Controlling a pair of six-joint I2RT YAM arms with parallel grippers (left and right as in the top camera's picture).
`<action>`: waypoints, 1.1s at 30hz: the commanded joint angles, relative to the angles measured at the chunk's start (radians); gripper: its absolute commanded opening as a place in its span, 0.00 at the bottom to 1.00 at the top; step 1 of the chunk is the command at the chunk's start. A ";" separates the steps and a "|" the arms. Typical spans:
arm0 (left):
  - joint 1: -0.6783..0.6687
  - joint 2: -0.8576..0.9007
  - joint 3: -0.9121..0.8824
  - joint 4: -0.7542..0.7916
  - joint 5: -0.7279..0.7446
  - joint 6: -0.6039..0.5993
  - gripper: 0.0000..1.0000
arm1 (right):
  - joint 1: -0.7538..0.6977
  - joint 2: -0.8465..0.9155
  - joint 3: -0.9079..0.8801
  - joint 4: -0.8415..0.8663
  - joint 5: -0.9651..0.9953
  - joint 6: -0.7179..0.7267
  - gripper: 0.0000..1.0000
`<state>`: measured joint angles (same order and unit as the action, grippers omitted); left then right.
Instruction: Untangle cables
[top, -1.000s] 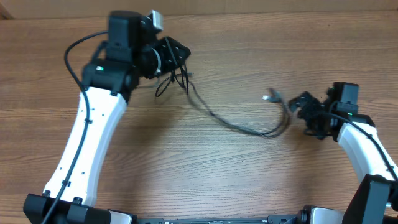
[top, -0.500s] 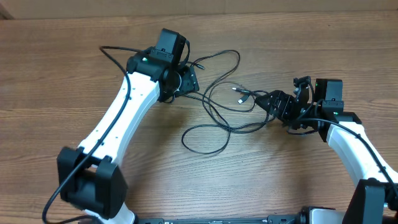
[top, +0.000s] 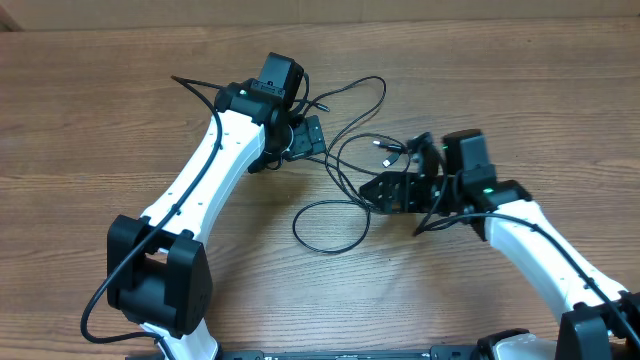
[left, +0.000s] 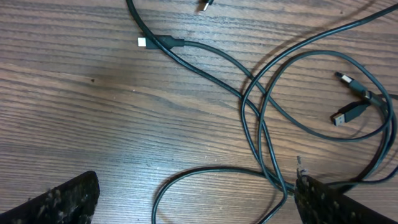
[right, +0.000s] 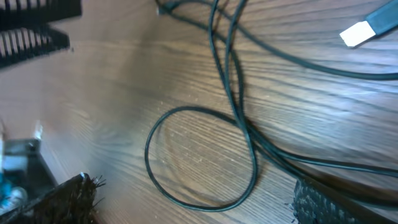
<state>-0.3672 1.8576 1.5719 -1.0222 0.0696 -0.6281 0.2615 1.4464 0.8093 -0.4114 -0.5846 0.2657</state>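
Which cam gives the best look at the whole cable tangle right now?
Overhead. It takes in the whole spread of the cables. Left wrist catches only the crossing strands and some plugs up close; right wrist shows just one loop and a single plug tip.

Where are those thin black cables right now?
Overhead, the cables lie loose on the wooden table near its middle, with the open left gripper at their upper left and the open right gripper at their right.
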 joint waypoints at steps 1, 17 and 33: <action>-0.006 0.018 0.014 -0.001 -0.018 0.004 1.00 | 0.058 -0.023 -0.002 0.052 0.272 0.108 1.00; -0.006 0.018 0.014 0.002 -0.019 0.004 0.99 | 0.182 0.158 -0.002 0.172 0.363 0.051 0.77; -0.006 0.018 0.014 0.002 -0.019 0.004 0.99 | 0.183 0.225 -0.002 0.175 0.386 -0.271 0.60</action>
<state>-0.3672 1.8629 1.5719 -1.0214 0.0692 -0.6281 0.4450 1.6604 0.8089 -0.2428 -0.2119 0.0917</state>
